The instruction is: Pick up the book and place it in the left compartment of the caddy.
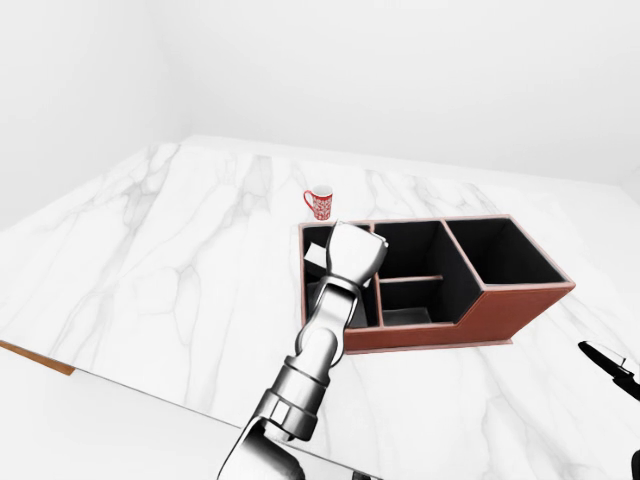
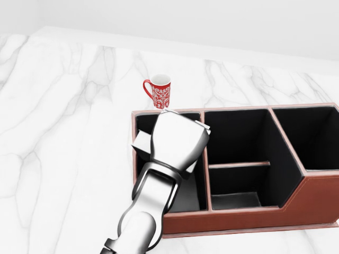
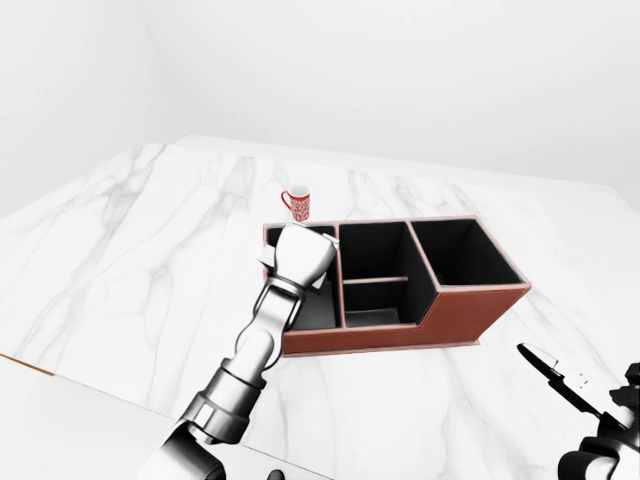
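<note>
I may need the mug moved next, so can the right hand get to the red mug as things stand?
Probably not easily: the right hand sits low at the view's right, and the caddy stands between it and the red mug.

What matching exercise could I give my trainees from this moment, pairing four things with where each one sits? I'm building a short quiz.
Things:
1. mug
2. left hand
3. right hand
4. book

Places:
A. bottom-right corner of the right-eye view, away from the caddy
B. on the marble top, just above the caddy's left compartment in the head view
C. over the caddy's left compartment
D. white corner showing at the left compartment, mostly hidden behind a hand

Pairs: 1-B, 2-C, 3-A, 4-D
</note>
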